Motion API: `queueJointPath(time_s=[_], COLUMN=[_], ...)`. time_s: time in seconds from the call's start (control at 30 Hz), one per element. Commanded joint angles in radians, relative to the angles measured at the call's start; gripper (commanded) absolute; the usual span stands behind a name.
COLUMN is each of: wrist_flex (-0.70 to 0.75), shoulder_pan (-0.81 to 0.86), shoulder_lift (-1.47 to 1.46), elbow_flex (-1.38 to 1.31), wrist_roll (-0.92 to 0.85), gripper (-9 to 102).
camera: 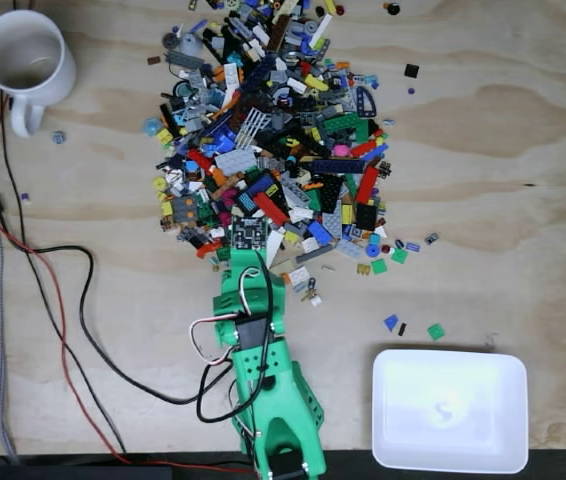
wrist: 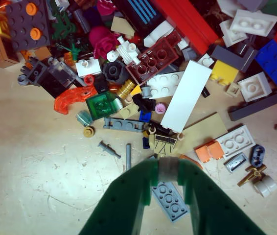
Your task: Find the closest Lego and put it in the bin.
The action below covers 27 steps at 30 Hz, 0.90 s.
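The green printed arm reaches up from the table's near edge, its fingers poised at the closest fringe of the big heap of mixed Lego pieces, presumably because the nearest brick lies there. In the wrist view the fingers look pressed together at the tips, with a small grey-blue studded plate lying on the wood beneath them rather than held. The shallow white plastic bin waits empty to the right in the fixed view, well apart from the heap. I can read no writing anywhere.
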Motion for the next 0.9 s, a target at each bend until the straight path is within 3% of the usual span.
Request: queueJointPath(time_s=[0.0, 0.5, 0.87], wrist_flex=[-0.028, -0.029, -0.225], shoulder_pan=[0.147, 0.130, 0.080], shoulder_lift=[-0.008, -0.081, -0.503], elbow_flex=[-0.123, -0.127, -0.181], wrist_roll=[0.054, 0.081, 0.275], gripper=[0, 0, 16])
